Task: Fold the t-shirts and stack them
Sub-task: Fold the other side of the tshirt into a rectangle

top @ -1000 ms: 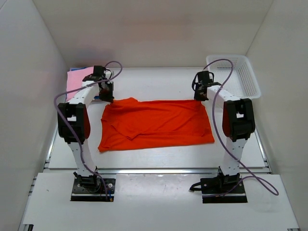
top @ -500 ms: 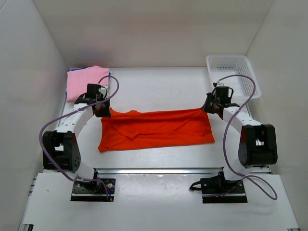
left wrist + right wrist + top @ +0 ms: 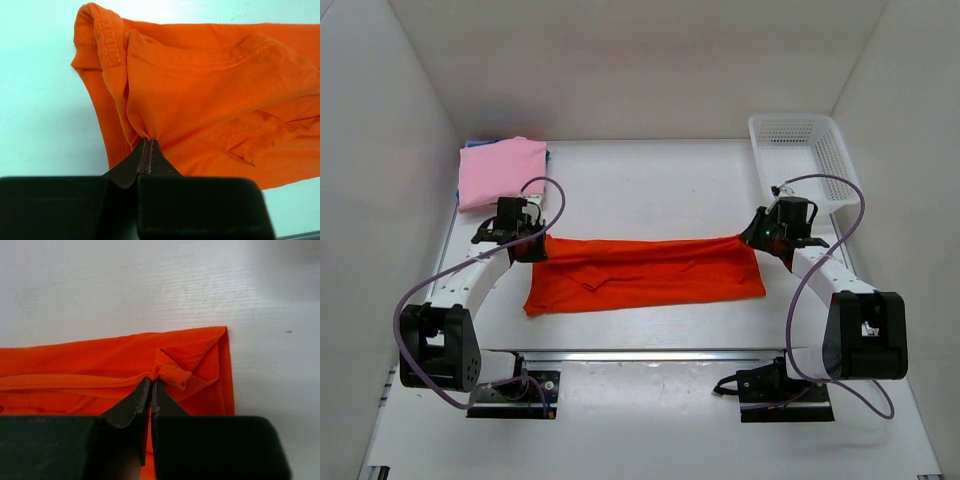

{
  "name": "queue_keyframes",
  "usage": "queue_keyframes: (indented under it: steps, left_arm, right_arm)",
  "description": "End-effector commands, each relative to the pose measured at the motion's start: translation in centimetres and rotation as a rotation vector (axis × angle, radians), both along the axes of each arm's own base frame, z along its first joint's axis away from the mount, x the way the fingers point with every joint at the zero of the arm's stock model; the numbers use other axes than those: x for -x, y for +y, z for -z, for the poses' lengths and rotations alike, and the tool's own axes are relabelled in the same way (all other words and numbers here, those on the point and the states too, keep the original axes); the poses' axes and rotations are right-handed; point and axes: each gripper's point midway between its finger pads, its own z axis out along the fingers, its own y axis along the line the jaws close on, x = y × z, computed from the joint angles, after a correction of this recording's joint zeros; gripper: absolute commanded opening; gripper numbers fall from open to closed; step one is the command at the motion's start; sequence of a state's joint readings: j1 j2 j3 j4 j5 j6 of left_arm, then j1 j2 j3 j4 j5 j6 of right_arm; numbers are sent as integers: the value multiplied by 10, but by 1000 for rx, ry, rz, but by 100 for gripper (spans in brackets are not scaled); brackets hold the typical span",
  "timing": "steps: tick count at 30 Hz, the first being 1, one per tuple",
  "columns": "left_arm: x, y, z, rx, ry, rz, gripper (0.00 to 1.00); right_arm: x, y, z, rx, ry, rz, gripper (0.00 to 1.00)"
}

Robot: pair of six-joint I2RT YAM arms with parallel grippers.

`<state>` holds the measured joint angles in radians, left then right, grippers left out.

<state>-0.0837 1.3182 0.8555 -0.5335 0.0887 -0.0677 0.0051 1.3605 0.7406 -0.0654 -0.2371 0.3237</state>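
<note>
- A white mesh basket (image 3: 807, 158) stands on the table (image 3: 650, 180) in the far right corner, against the right wall. It is well apart from all the shirts.
- The pink t-shirt (image 3: 500, 172) lies folded in the far left corner of the table. A sliver of the blue t-shirt (image 3: 469, 145) shows under its far left edge, so the pink one rests on top of the blue one.
- The orange-red t-shirt (image 3: 650, 272) lies across the middle of the table as a long low band. It is near the pink shirt but does not touch it.
- The left gripper (image 3: 527, 243) is at the band's far left corner. In the left wrist view its fingertips (image 3: 146, 150) are pressed tight together, with a pinch of orange-red cloth caught between them. The cloth fans up and away from the tips, showing a stitched sleeve hem on the left and a curved stitched seam farther off.
- The right gripper (image 3: 756, 235) is at the band's far right corner. In the right wrist view its tips (image 3: 151, 385) meet on a small bunched knot of the cloth, beside a stitched hem folded over on itself. The shirt's right edge runs just to the right of the tips.
- The shirt's far edge runs almost straight from one gripper to the other, doubled over on the layer beneath.
- The near edge lies flat on the table, closer to the arm bases, and its left end reaches farther toward them than its right end.
</note>
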Motion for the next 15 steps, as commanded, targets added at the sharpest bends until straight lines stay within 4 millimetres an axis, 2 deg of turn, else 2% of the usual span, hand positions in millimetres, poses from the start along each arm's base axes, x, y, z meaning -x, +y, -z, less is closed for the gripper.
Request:
queue_keyframes:
  steps: [1,2,4,5,7,8,9,10,11,12,15]
  left_arm:
    - [1,2,-3,-19,-41,-4,0]
    - [3,1,-1,-13,-38,2,0]
    - [6,0,1,-10,-35,-9,9]
    - [7,-2,3,-6,-23,-13,9]
    - [12,3,6,-13,-7,-38,12]
    - [11,4,2,-10,-20,-59,20]
    - [15,6,3,-5,-14,-74,22]
    - [14,7,-1,-5,-31,-84,22]
    - [15,9,-3,-8,-37,-104,22]
    - [16,13,-5,-10,-48,-124,22]
    - [16,22,-19,-5,-105,-195,20]
  right_arm:
    - [1,4,-9,-29,-53,-10,0]
    - [5,6,-4,-41,-34,-12,0]
    - [13,6,2,-41,-19,-17,1]
    - [17,8,6,-49,2,-21,2]
    - [30,8,10,-51,28,-16,10]
    - [40,5,19,-44,74,7,18]
    - [45,1,17,-35,77,27,29]
    - [48,-5,15,-9,71,57,35]
    - [53,-18,13,2,75,109,37]
    - [57,-23,15,15,80,133,39]
    - [55,-36,-2,-1,23,178,42]
